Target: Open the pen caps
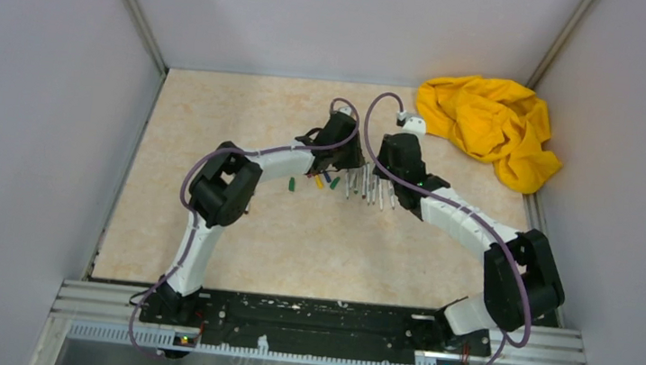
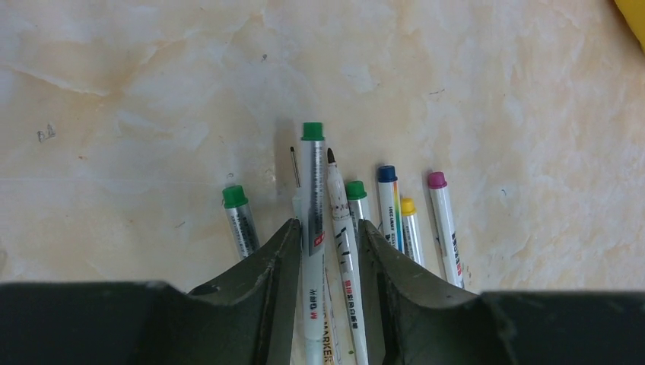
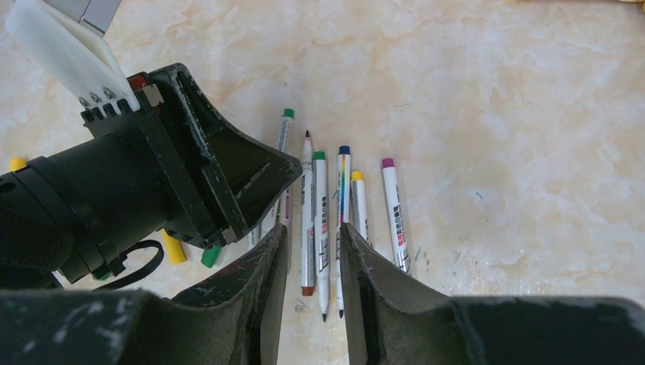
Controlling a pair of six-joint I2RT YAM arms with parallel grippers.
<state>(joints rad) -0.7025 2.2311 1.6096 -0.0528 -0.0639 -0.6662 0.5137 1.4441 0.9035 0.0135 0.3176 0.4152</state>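
Jaws of left gripper (image 2: pixel 328 224) straddling two pen barrels (image 2: pixel 312 190), close on either side; pinching or not, cannot tell. Loose pen caps (image 1: pixel 319 181) on table (image 1: pixel 294 252) just beside that gripper, outside both jaws. Jaws of right gripper (image 3: pixel 312 228) spread over two barrels, touching neither. Both arms reaching forward, wrists angled toward each other.

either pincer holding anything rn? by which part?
Nothing clearly gripped. Left pincer straddles the barrels of a green-ended pen and an uncapped pen; right pincer open above the row.
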